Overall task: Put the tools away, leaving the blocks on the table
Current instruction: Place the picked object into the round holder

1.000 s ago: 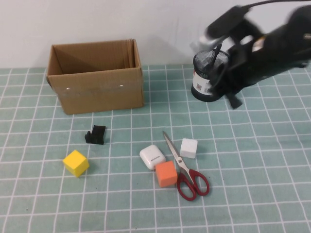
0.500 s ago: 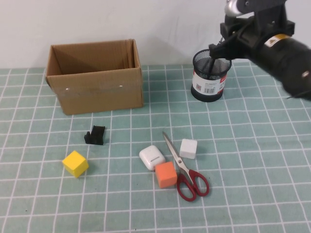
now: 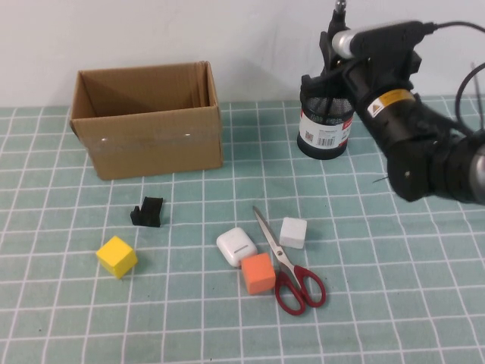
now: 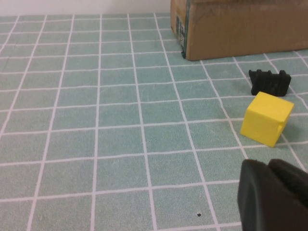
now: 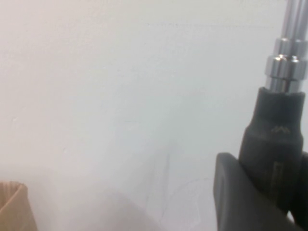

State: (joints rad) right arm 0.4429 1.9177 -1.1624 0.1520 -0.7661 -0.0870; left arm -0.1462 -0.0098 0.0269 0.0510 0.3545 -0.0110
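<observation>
We count three small cubes — yellow (image 3: 117,255), orange (image 3: 258,272), white (image 3: 294,232) — mid-table toward the near edge of the teal-green gridded table (image 3: 424,288), the red-handled steel scissors (image 3: 292,266) touching the orange one. One black-handled screwdriver (image 5: 275,144) is clamped in the right gripper (image 3: 339,38), above the black mesh cup (image 3: 324,121) by the far edge. Left gripper (image 4: 272,195): near the yellow cube; fingers — shut, empty. White wall behind.
</observation>
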